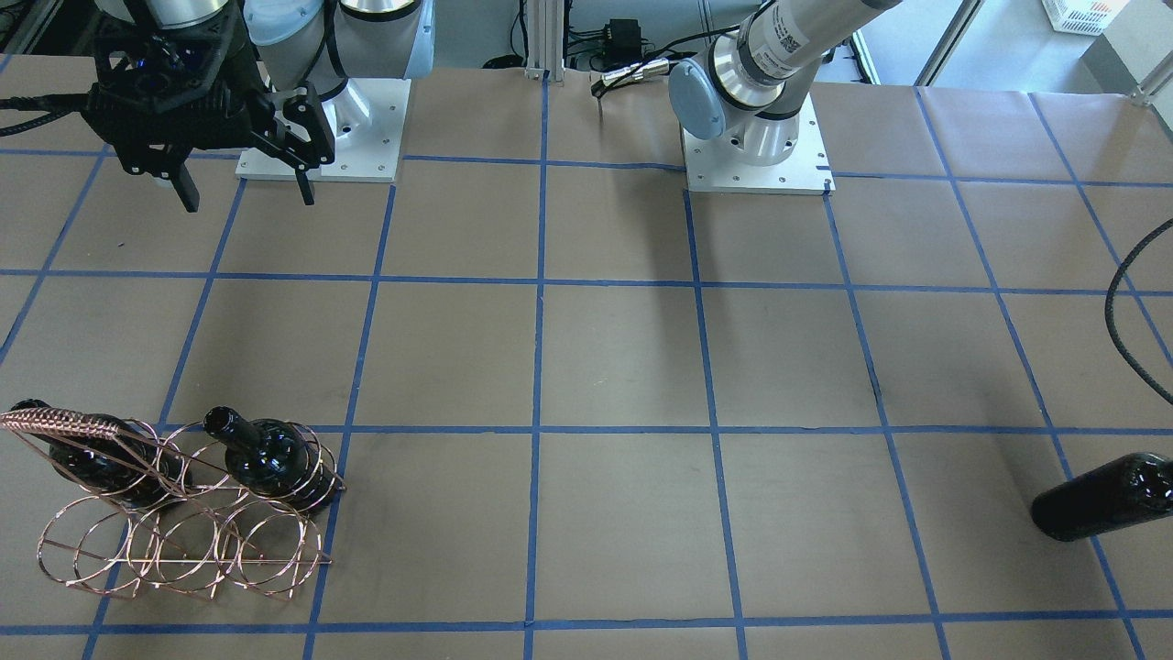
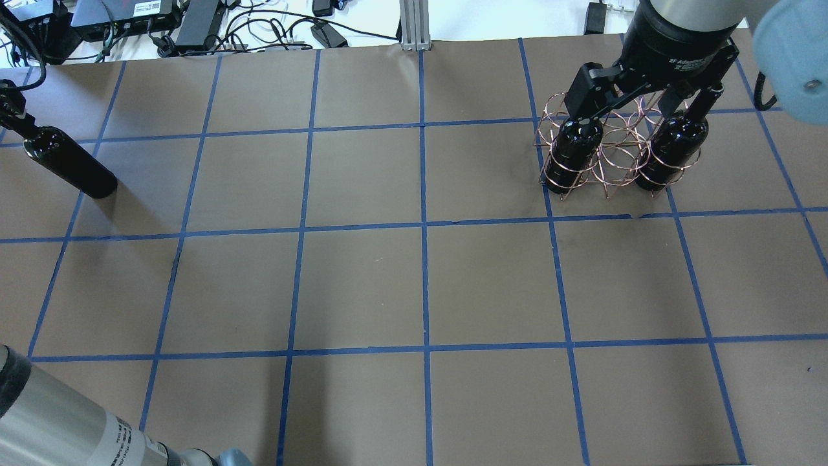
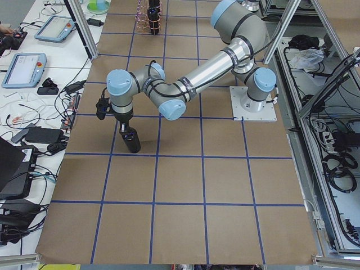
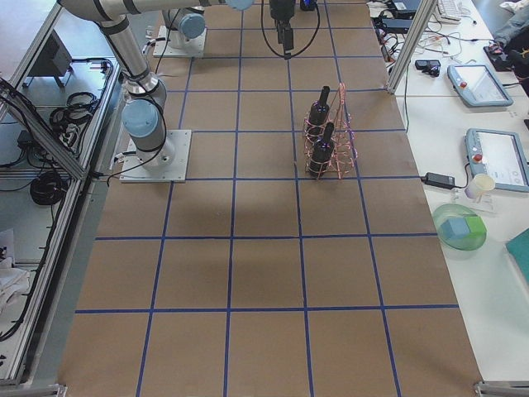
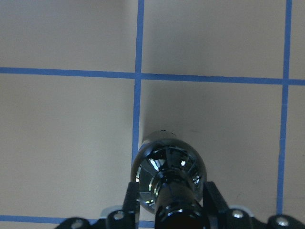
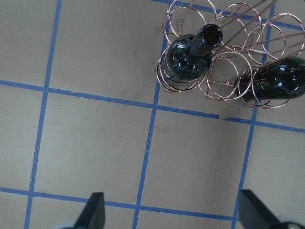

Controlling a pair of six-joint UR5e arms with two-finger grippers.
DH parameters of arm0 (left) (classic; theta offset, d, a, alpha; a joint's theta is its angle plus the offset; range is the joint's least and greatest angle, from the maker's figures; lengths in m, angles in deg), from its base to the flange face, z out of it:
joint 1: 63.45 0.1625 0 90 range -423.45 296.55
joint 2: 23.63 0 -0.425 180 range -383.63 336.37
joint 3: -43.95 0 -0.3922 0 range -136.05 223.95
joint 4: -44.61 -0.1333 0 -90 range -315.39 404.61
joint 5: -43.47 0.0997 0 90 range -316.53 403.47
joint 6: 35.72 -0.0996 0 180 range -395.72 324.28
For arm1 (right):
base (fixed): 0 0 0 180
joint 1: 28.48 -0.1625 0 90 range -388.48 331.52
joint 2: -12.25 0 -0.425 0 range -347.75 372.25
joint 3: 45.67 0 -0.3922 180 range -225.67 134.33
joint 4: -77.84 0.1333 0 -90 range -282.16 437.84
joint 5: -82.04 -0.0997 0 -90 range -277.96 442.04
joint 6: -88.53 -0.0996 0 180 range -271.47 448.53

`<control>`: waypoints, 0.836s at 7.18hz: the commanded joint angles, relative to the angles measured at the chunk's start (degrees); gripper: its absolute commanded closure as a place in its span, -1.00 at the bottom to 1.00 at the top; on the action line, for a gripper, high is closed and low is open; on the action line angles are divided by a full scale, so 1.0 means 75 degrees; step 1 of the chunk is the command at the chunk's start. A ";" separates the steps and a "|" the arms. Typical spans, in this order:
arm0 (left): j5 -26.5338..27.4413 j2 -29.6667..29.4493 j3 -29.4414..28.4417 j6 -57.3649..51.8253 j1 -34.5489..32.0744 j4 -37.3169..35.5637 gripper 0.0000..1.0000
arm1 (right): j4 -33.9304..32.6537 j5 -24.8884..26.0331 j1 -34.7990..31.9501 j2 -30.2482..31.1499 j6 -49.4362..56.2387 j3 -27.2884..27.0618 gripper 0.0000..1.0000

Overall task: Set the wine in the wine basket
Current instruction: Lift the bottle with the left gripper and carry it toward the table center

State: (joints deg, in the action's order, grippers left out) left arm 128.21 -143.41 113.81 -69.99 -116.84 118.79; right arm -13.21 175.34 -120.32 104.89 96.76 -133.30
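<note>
Wine (image 5: 167, 164) neck between left gripper's closing fingers, lower centre. Right gripper (image 1: 247, 197), upper left, spread wide, empty; wine basket (image 1: 55, 420), lower left, holds two bottles (image 1: 275, 463).

Bright even light, soft shadows; glints on wine (image 5: 167, 164) (neck blurred, too close).

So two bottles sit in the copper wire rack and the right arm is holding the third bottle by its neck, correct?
Not quite: the left gripper is just closing around the third bottle's neck, as the left wrist view shows. The right gripper is open and empty. Two bottles do sit in the wire rack.
</note>
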 commanded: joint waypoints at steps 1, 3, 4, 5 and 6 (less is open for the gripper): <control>-0.0013 0.0044 0.0013 -0.0083 -0.0019 0.0012 1.00 | 0.0000 0.0005 0.0000 0.0000 0.0004 0.0000 -1.00; -0.0083 0.0499 0.0048 0.0301 -0.0228 0.0326 1.00 | 0.0000 -0.0007 0.0000 0.0000 -0.0008 0.0000 -1.00; -0.0060 0.0734 0.0095 0.0733 -0.0485 0.0537 1.00 | 0.0000 -0.0007 0.0000 0.0000 0.0004 0.0000 -1.00; 0.0022 0.1026 0.0258 0.1271 -0.1010 0.0563 1.00 | 0.0000 -0.0007 0.0000 0.0000 0.0004 0.0000 -1.00; 0.0011 0.1284 0.0526 0.1996 -0.1433 0.0551 1.00 | 0.0000 -0.0007 0.0000 0.0000 0.0004 0.0000 -1.00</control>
State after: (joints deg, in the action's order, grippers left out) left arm 128.13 -136.29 115.77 -60.96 -123.57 122.68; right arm -13.21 175.29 -120.32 104.89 96.78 -133.30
